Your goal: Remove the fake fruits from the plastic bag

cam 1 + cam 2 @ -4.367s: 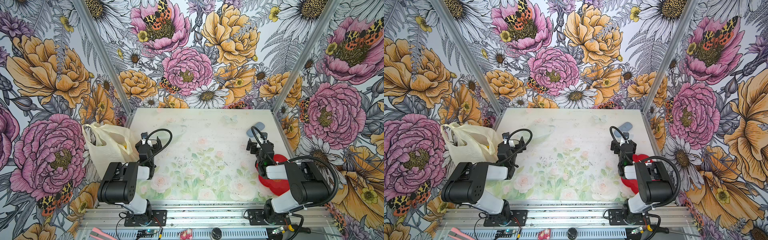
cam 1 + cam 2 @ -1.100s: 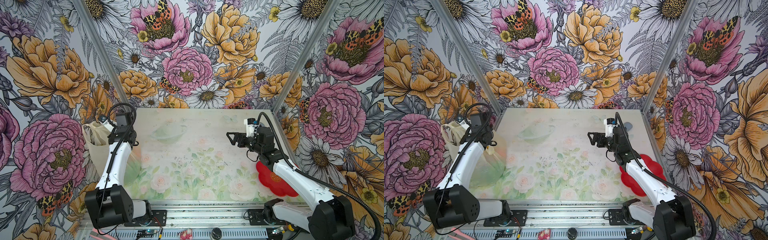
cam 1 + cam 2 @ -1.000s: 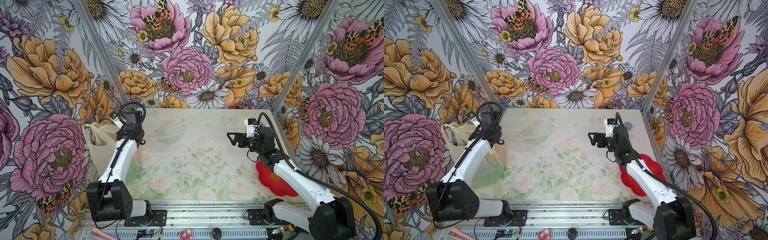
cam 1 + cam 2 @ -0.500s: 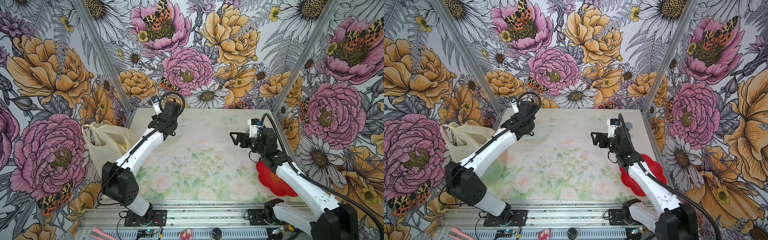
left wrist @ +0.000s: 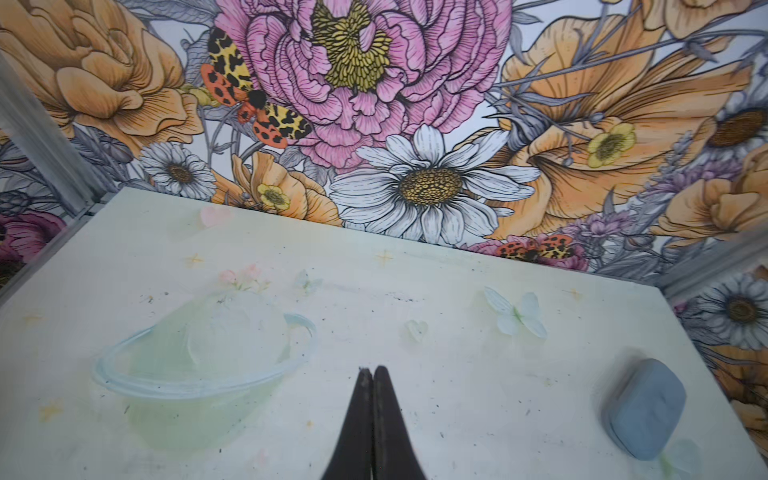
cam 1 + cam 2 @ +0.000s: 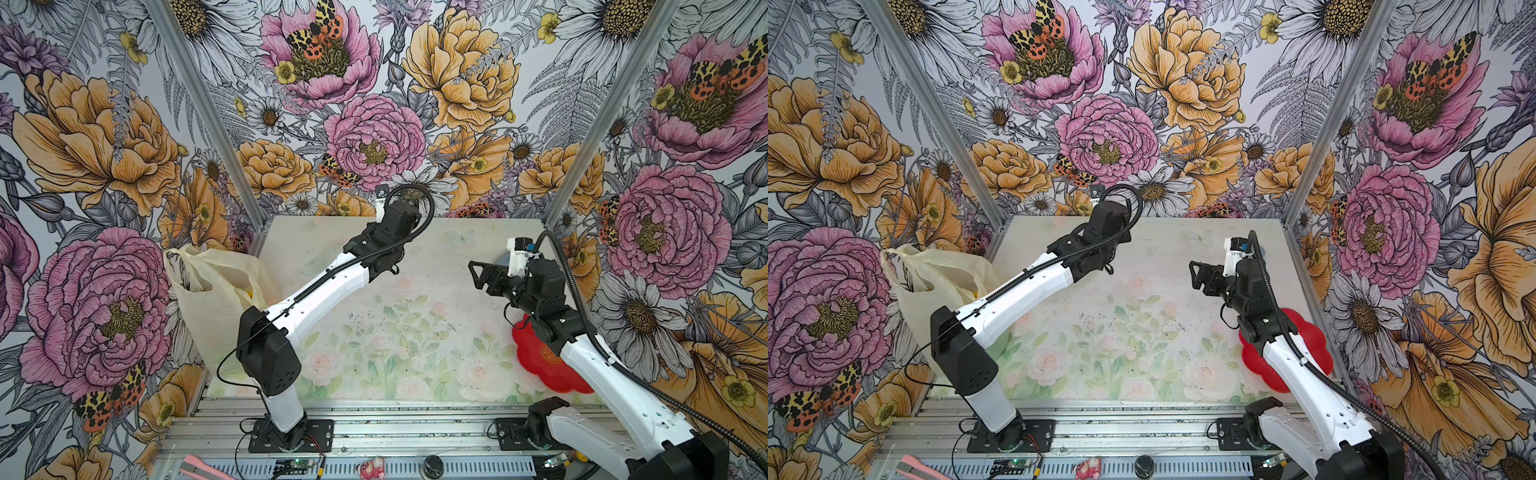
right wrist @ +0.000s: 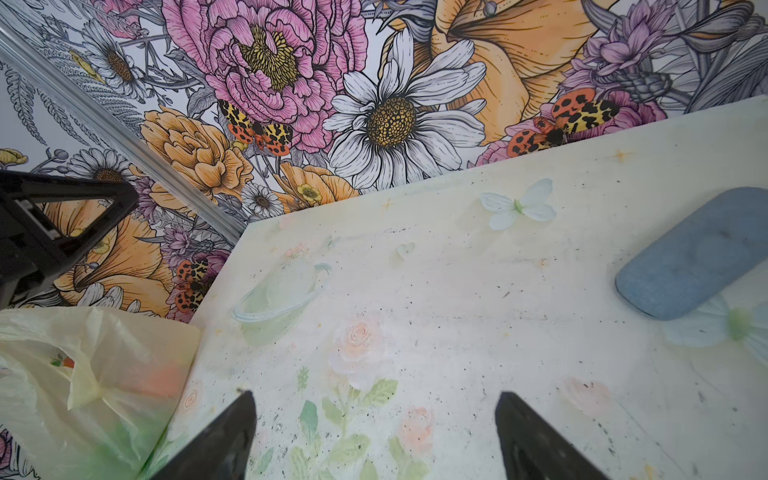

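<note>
The plastic bag [image 6: 212, 291] [image 6: 934, 282] slumps at the table's left edge, cream-yellow, with its handles up. A yellow fake fruit [image 6: 249, 293] peeks from its mouth. In the right wrist view, orange and green blurs show through the bag [image 7: 83, 386]. My left gripper [image 5: 371, 370] is shut on nothing and hangs over the bare back middle of the table, well away from the bag. Its fingertips are hidden under the wrist in both top views. My right gripper [image 6: 478, 274] [image 6: 1198, 276] [image 7: 376, 399] is open and empty above the right half, pointing towards the back left.
A red flower-shaped plate [image 6: 540, 361] [image 6: 1308, 345] lies at the front right, partly under my right arm. A blue-grey oblong block [image 5: 642, 409] [image 7: 698, 253] rests near the back right corner. Flowered walls close in three sides of the table.
My left arm has swung from the bag at the left edge to the back middle, now shut. The bag stayed put. My right gripper shifted up and slightly left.
</note>
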Robot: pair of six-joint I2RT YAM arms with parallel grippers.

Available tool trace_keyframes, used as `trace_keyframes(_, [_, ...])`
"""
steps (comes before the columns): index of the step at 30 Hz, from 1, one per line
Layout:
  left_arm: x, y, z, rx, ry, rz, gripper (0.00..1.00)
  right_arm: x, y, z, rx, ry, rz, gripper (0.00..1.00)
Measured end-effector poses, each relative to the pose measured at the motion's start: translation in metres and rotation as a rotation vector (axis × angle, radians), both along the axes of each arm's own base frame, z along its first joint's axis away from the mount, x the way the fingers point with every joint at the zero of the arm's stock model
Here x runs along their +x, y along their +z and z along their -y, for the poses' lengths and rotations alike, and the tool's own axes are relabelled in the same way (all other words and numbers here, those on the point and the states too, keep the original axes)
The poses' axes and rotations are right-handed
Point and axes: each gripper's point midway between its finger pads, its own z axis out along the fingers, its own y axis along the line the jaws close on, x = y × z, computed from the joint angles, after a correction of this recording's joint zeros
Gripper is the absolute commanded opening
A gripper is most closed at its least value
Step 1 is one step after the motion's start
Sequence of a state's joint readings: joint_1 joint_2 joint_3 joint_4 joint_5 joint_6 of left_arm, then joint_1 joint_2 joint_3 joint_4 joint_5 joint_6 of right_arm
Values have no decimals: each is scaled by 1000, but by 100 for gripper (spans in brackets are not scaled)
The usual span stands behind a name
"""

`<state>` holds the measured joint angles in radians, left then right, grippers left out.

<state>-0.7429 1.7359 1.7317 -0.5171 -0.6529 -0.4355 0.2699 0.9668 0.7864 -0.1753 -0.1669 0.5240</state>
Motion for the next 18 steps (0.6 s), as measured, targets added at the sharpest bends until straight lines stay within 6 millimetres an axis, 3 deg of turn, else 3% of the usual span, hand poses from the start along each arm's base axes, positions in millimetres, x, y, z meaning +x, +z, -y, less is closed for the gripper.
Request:
trace_keyframes(4, [-14,7,13,2,-19,-2,0,-6,0,2,4,-3,8,91])
trace_keyframes(6, [-20,1,2,32,26,-14,25,-7,-3,2,2,-3,2,91])
trace_keyframes(8, [-27,-5,-30,76,113,-27,38,-8,-7,2,1,1,-8,91])
trace_keyframes(10, [-35,-8,-81,95,224,-40,48,-9,-9,2,-1,5,-14,92])
trace_keyframes(13, [-49,3,-196,45,478,-21,65,-10,-13,1,-3,13,-23,92])
trace_keyframes(16, [-88,25,-307,-23,771,58,76,-12,-14,0,-8,23,-27,92])
trace_keyframes(18, [-115,34,-346,-62,887,105,82,-12,-14,-1,-11,25,-26,92])
